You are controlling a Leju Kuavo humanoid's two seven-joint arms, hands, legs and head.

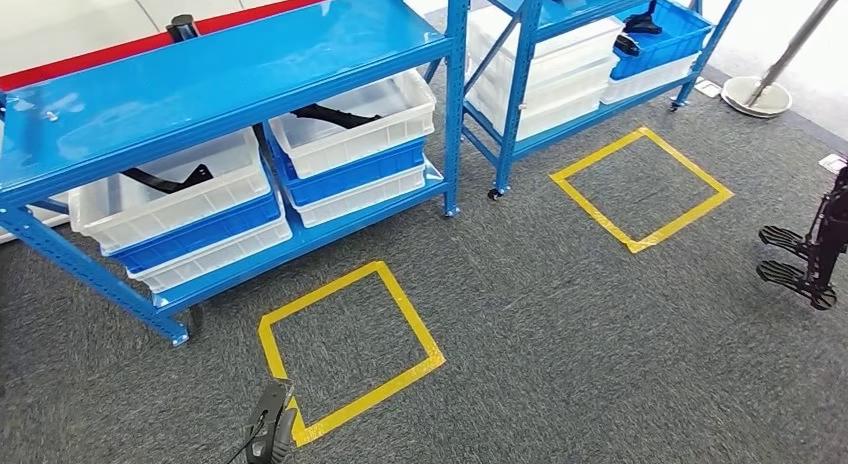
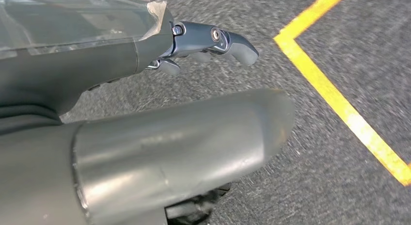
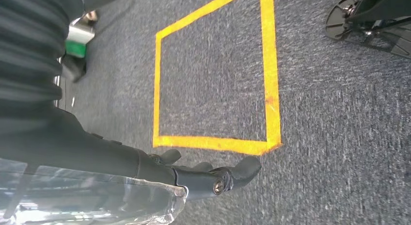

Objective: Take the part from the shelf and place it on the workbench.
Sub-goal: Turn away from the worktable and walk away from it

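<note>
A black part (image 1: 165,179) lies in the left white bin (image 1: 110,209) on the lower level of the blue shelf (image 1: 200,74). A second black part (image 1: 335,114) lies in the white bin (image 1: 350,134) next to it. My left hand (image 1: 270,436) hangs low at the bottom edge of the head view, well short of the shelf. In the left wrist view this left hand (image 2: 208,40) holds nothing above the carpet, its fingers extended. My right hand (image 3: 206,175) also hangs over the carpet, fingers stretched out and holding nothing.
Two yellow tape squares mark the grey carpet, one (image 1: 345,349) in front of the shelf and one (image 1: 640,189) further right. A second blue shelf (image 1: 520,84) carries white bins and a blue bin (image 1: 665,34). A black stand (image 1: 810,254) is at the right edge, a pole's round base (image 1: 755,94) behind it.
</note>
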